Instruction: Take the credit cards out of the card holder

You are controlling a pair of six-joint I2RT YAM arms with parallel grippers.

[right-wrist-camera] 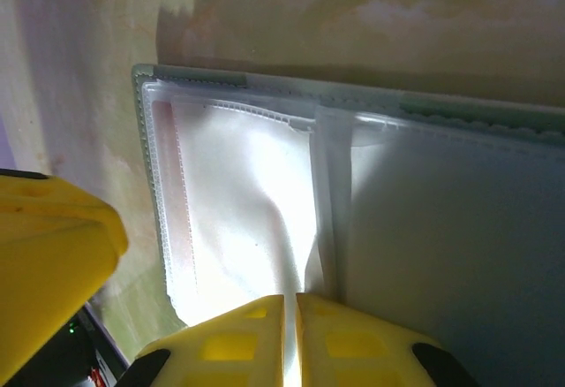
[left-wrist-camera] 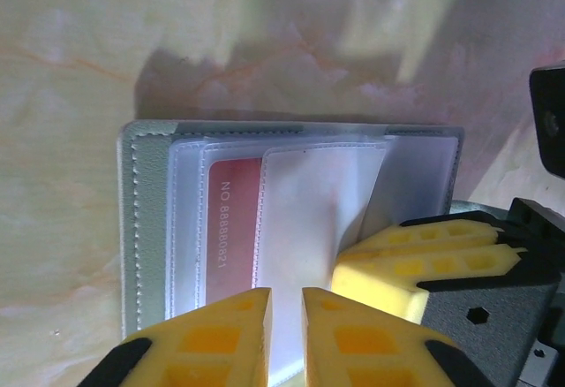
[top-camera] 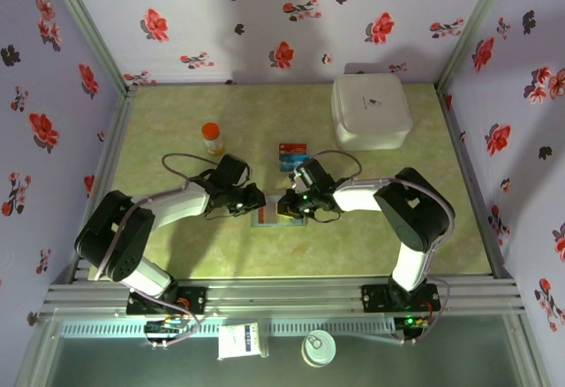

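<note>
Card holder [top-camera: 267,217] lies open on the bench [top-camera: 177,131]. Right tool [right-wrist-camera: 291,338], at its 3 o'clock, pinches the clear sleeve [right-wrist-camera: 238,201], likely steadying it. Left tool [left-wrist-camera: 284,338], at 9 o'clock, stands slightly apart over the red credit card [left-wrist-camera: 231,228].

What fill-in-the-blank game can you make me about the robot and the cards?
1. The card inside the holder is ___.
2. The holder lies ___ the left gripper and the right gripper.
3. The big box is ___.
Missing words: red, between, white.
</note>
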